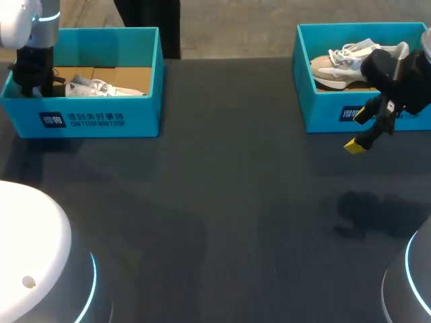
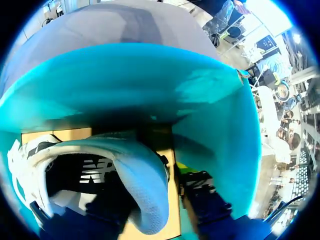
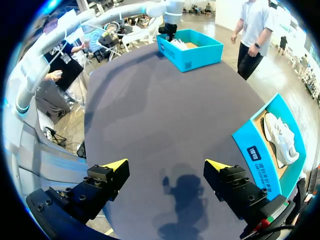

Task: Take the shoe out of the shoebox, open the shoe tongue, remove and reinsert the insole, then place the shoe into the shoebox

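A white shoe (image 1: 101,88) lies in the blue shoebox (image 1: 101,118) at the table's far left. My left gripper (image 1: 30,84) is down inside that box at its left end. In the left wrist view the shoe's padded heel collar (image 2: 145,185) stands between the fingers of the left gripper (image 2: 142,192). The yellow-tipped finger (image 2: 184,169) outside the heel is a little apart from it, so the gripper is open. My right gripper (image 1: 360,130) hangs open and empty above the table in front of a second blue shoebox (image 1: 323,111). That box holds a beige shoe (image 1: 343,64).
Dark table (image 1: 222,202) spreads between the two boxes. In the right wrist view the right gripper (image 3: 166,165) is over bare table. The near box (image 3: 260,150) and its shoe (image 3: 280,137) lie beside it, and the far box (image 3: 192,50) is ahead.
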`<state>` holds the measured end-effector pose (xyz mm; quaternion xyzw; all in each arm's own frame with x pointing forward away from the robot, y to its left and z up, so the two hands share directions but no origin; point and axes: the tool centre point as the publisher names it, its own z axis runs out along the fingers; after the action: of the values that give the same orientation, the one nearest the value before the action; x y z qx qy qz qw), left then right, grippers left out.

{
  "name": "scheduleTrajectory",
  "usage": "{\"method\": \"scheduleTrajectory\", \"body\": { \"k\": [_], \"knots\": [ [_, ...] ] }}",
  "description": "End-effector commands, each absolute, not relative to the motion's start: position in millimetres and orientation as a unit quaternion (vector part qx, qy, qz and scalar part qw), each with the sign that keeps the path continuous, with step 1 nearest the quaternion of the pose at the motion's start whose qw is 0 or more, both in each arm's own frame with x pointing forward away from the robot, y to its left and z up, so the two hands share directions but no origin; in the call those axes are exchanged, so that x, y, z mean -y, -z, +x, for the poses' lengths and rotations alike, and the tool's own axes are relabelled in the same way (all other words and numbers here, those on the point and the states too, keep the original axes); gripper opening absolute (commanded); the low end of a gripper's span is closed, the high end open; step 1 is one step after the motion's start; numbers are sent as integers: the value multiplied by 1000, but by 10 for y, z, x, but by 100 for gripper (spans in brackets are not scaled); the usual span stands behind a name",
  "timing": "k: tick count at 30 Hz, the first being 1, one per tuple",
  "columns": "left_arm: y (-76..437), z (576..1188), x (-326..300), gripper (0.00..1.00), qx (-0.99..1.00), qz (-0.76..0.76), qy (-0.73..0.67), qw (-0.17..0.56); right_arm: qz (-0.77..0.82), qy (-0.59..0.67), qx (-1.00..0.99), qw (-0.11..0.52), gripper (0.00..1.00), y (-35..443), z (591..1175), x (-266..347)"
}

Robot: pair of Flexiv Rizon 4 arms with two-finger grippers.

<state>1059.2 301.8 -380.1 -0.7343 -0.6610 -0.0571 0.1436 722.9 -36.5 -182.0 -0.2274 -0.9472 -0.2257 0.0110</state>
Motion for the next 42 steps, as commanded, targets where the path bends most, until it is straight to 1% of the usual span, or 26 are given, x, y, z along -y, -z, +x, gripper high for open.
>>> {"method": "scheduleTrajectory", "body": {
  "k": [1, 5, 12, 13, 16, 17, 19, 21, 22, 25, 26, 28, 29, 33, 34, 37, 39, 40, 41, 42],
  "knots": [
    [3721, 10577, -3016, 74, 660, -737, 57, 138, -228, 224, 948, 12, 100, 1828, 7249, 355],
    [3606, 10568, -2984, 76, 658, -740, 58, 123, -228, 224, 948, 12, 100, 1828, 7249, 355],
    [3343, 10574, -2936, 72, 660, -743, 63, 92, -228, 224, 948, 12, 100, 1828, 7249, 355],
    [3306, 10574, -2930, 67, 659, -744, 63, 90, -228, 224, 948, 12, 100, 1828, 7249, 355],
    [3180, 10570, -2909, 66, 661, -744, 65, 78, -228, 224, 948, 12, 100, 1828, 7249, 355],
    [3127, 10566, -2903, 63, 662, -742, 68, 75, -228, 224, 948, 12, 100, 1828, 7249, 355],
    [3053, 10554, -2901, 61, 666, -740, 69, 66, -228, 224, 948, 12, 100, 1828, 7249, 355],
    [2955, 10533, -2904, 56, 671, -735, 72, 58, -228, 224, 948, 12, 100, 1828, 7249, 355],
    [2903, 10518, -2906, 50, 672, -735, 74, 53, -228, 224, 948, 12, 100, 1828, 7249, 355],
    [2767, 10474, -2909, 46, 676, -732, 75, 42, -228, 224, 948, 12, 100, 1828, 7249, 355],
    [2720, 10458, -2911, 43, 677, -731, 76, 41, -228, 224, 948, 12, 100, 1828, 7249, 355],
    [2656, 10416, -2912, 42, 678, -730, 76, 39, -228, 224, 948, 12, 100, 1828, 7249, 355],
    [2612, 10379, -2914, 38, 678, -730, 75, 37, -228, 224, 948, 12, 100, 1828, 7249, 355],
    [2506, 10278, -2913, 35, 681, -728, 74, 31, -228, 224, 948, 12, 100, 1828, 7249, 355],
    [2482, 10252, -2913, 33, 681, -728, 74, 30, -228, 224, 948, 12, 100, 1828, 7249, 355],
    [2410, 10161, -2927, 31, 695, -715, 70, 20, -228, 224, 948, 12, 100, 1828, 7249, 355],
    [2361, 10103, -2939, 32, 706, -705, 67, 12, -228, 224, 948, 12, 100, 1828, 7249, 355],
    [2322, 10063, -2950, 34, 715, -695, 68, 13, -228, 224, 948, 12, 100, 1828, 7249, 355],
    [2281, 10012, -2952, 41, 724, -686, 74, 10, -228, 224, 948, 12, 100, 1828, 7249, 355],
    [2262, 9986, -2956, 44, 730, -679, 74, 9, -228, 224, 948, 12, 100, 1828, 7249, 355]
  ]
}}
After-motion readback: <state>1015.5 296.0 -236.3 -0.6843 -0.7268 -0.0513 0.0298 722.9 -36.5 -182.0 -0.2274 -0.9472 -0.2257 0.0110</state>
